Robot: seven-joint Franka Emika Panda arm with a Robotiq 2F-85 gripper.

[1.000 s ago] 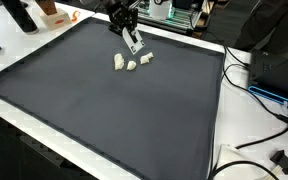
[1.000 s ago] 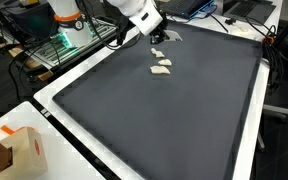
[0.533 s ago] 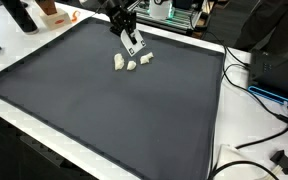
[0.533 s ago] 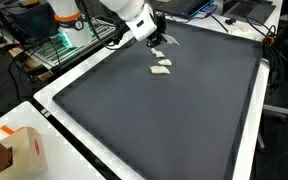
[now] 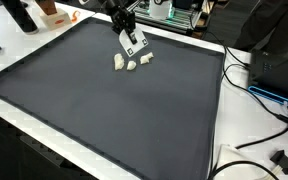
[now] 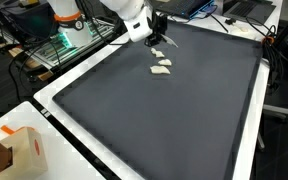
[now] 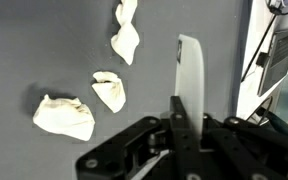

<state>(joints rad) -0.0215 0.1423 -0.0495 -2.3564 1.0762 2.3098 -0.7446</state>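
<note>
My gripper [image 7: 181, 112] is shut on a flat white strip [image 7: 189, 72] that sticks out beyond the fingertips. It hangs a little above the back part of the black mat [image 5: 114, 110]. In both exterior views the gripper [image 5: 126, 28] [image 6: 155, 33] is just behind three crumpled white pieces. These pieces lie on the mat: a large one [image 7: 64, 115], a small one [image 7: 109, 91] and a long one [image 7: 126, 33]. In an exterior view the strip [image 5: 134, 43] points down toward the pieces [image 5: 130, 63], apart from them.
A white table border [image 5: 224, 120] frames the mat. Cables [image 5: 269, 100] and dark equipment lie past one side. A black bottle [image 5: 20, 14] and a pale box [image 5: 50, 10] stand at a back corner. A cardboard box [image 6: 14, 150] sits at a near corner.
The gripper with the strip has barely shifted. The three crumpled pieces have not moved.
</note>
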